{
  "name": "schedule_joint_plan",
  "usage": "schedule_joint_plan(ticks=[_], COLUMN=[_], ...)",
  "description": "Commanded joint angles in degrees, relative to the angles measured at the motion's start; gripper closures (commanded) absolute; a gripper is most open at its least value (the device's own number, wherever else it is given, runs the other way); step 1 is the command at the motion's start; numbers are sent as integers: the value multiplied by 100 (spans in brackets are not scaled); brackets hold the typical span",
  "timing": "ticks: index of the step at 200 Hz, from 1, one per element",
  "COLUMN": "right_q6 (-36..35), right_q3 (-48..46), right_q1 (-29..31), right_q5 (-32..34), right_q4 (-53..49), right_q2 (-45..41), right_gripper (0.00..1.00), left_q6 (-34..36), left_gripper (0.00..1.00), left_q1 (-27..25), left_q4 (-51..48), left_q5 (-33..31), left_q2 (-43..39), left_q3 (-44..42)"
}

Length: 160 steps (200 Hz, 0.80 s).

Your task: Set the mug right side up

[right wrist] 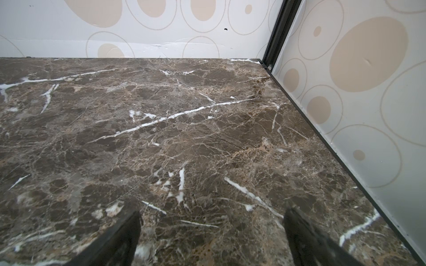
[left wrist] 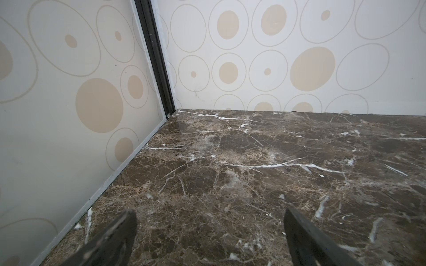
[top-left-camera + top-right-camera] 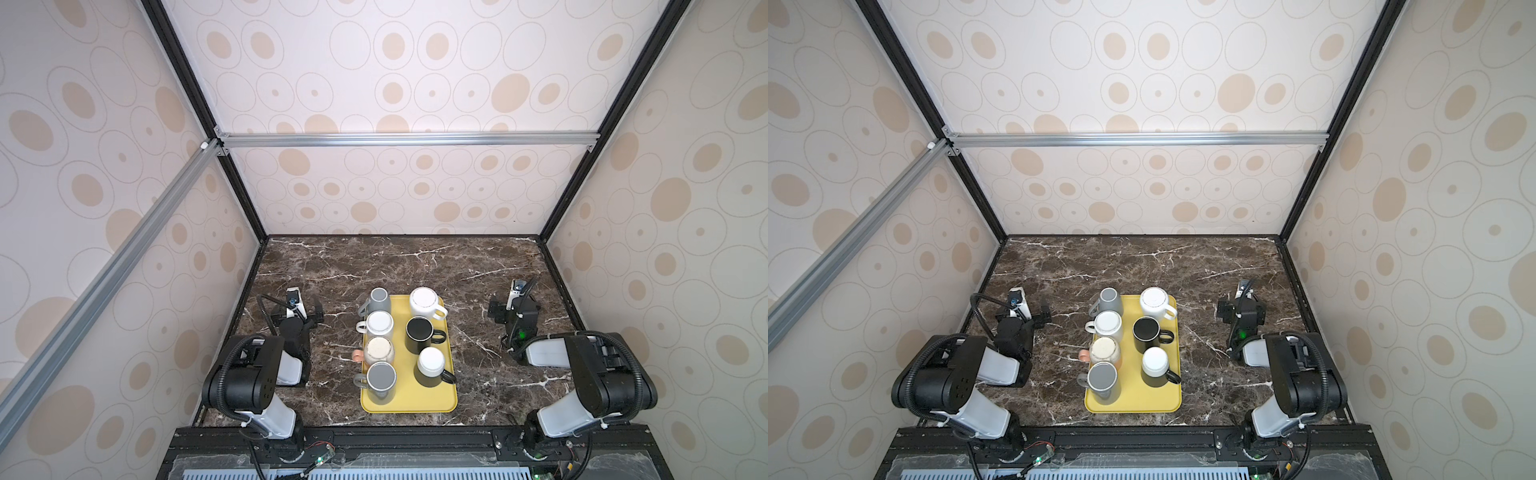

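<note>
Marble tabletop [image 3: 415,266] bare either side of tray [image 3: 409,405]; left tool [image 2: 208,210], right tool [image 1: 212,211] at full spread (both empty)

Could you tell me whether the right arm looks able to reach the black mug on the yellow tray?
Probably yes: the right gripper is open and empty, the black mug turns its handle toward that arm, and only marble tabletop lies between them.

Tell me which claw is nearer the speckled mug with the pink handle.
Left. The left claw is left of the tray, on the side of the speckled mug; the right claw is right of the tray, past other mugs.
</note>
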Motion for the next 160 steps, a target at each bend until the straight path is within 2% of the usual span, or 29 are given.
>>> schedule_joint_plan(ticks=[1,15,23,28,38,46,55,65,81,103,131,144,160], right_q6=[-3,-48,-123,-86,275,379,373,373,450,634,911,1009,983], right_q3=[-84,-120,-56,130,680,950,1082,1176,1359,1876,2425,2673,2953], right_q1=[36,65,204,276,285,304,392,535,761,1082,1896,2257,2652], right_q5=[126,11,461,695,647,634,534,672,654,557,422,432,382], right_q4=[240,-91,-219,-823,-2340,-2904,-3201,-3437,-3995,-5334,-6702,-7146,-7604], right_q2=[-79,-397,-595,-810,-1245,-1396,-1547,-1691,-1964,-2339,-2769,-2845,-2858], right_gripper=[2,2,2,2,2,2,2,2,2,2,2,2,2], left_q6=[356,415,467,495,367,81,-357,-946,-1390,-1876,-2212,-2528,-2533], left_gripper=[0,0,0,0,0,0,0,0,0,0,0,0,0], left_q1=[-153,-285,-380,-436,-568,-612,-618,-622,-701,-808,-1404,-1544,-1671], left_q4=[421,151,-116,-303,-376,-567,-1218,-2579,-3627,-4642,-5723,-6584,-7636], left_q5=[371,93,-116,-230,-738,-1122,-1385,-1520,-1124,-365,500,906,1223], left_q2=[-334,-855,-1225,-1474,-1934,-2306,-2855,-3431,-3911,-4217,-4340,-4346,-4496], left_q3=[-234,-320,-325,-324,-362,-370,-252,104,504,909,1445,1804,2254])
